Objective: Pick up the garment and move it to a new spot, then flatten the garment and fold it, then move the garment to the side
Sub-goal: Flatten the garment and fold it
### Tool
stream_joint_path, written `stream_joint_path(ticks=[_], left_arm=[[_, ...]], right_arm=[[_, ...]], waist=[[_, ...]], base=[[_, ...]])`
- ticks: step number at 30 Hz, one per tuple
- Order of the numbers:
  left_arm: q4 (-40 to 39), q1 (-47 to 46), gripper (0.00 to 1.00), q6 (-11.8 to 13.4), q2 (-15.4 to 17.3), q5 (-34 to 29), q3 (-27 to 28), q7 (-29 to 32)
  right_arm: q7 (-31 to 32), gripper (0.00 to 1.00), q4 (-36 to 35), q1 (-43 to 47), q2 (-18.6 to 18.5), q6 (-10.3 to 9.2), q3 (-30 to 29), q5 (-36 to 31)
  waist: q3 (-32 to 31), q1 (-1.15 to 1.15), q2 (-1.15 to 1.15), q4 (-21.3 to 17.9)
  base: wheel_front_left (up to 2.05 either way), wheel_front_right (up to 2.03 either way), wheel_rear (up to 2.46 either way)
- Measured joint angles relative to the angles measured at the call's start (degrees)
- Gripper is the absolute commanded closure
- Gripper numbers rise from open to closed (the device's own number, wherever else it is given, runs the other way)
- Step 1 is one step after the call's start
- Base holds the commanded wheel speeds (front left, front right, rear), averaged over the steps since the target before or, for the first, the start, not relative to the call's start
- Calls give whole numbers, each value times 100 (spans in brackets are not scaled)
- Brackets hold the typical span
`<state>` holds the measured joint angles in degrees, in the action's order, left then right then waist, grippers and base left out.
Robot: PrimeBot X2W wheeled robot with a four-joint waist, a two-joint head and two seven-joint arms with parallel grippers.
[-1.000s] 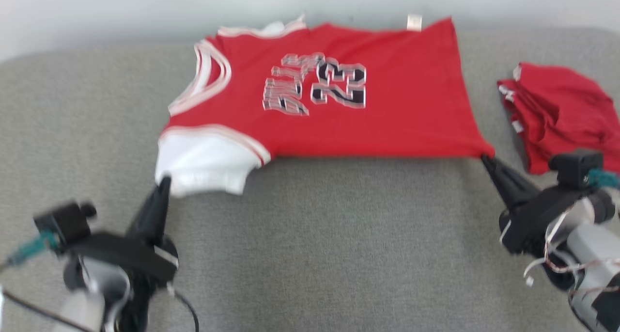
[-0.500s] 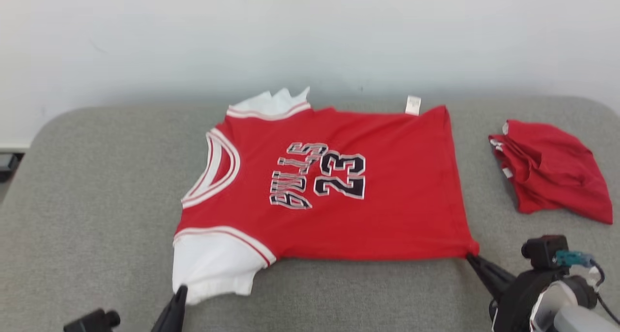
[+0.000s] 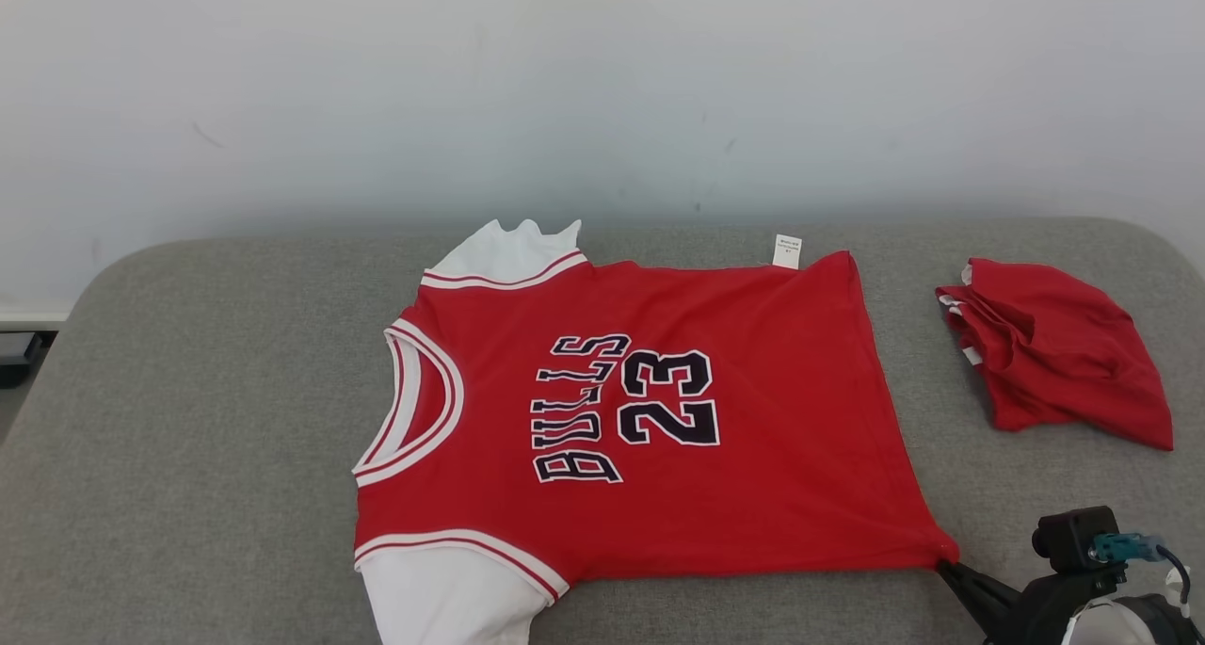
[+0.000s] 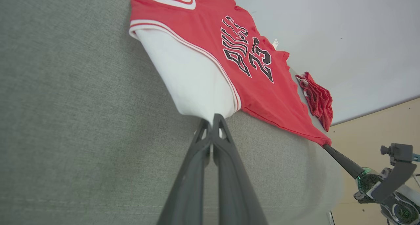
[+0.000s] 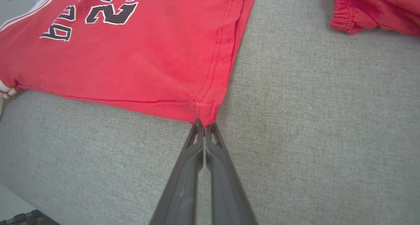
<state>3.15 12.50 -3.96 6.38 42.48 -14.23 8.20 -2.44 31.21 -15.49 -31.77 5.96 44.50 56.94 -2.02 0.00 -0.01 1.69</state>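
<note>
The garment (image 3: pixel 753 419) is a red jersey with white sleeves and "BULLS 23" on it, lying spread flat on a grey cushioned surface (image 3: pixel 188 391), neck to the left. In the left wrist view my left gripper (image 4: pixel 211 118) is shut on the edge of the near white sleeve (image 4: pixel 193 77). My right gripper (image 5: pixel 203 123) is shut on the near hem corner of the garment (image 5: pixel 147 54). That same gripper (image 3: pixel 944 567) shows at the lower right of the head view, its tip touching the corner.
A second red cloth (image 3: pixel 1054 362) lies crumpled to the right of the jersey, apart from it. A pale wall (image 3: pixel 565 89) rises right behind the cushion's back edge. Bare grey cushion stretches to the left and along the front.
The head camera has tilted up, so the whole picture has slid down and the left gripper has left that view. Both grippers stay shut on the garment.
</note>
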Motion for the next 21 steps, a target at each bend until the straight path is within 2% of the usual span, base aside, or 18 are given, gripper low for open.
stream_joint_path(ticks=[6, 12, 18, 21], left_arm=[[-107, 130, 100, 142, 20, 119, 21, 144], [141, 122, 100, 345, 149, -115, 42, 245], [252, 106, 100, 354, 43, -69, -55, 376], [342, 100, 100, 399, 32, -70, -96, 397]], right_arm=[[152, 100, -66, 148, -73, -156, -33, 100], [313, 100, -94, 241, -8, -263, 44, 196], [446, 100, -124, 233, -10, -396, 54, 191], [475, 100, -125, 230, -18, -403, 54, 189]], waist=[[21, 0, 0, -20], [91, 0, 0, 6], [171, 1, 1, -3], [185, 0, 1, -10]], base=[[0, 0, 0], [0, 0, 0], [0, 0, 0], [0, 0, 0]])
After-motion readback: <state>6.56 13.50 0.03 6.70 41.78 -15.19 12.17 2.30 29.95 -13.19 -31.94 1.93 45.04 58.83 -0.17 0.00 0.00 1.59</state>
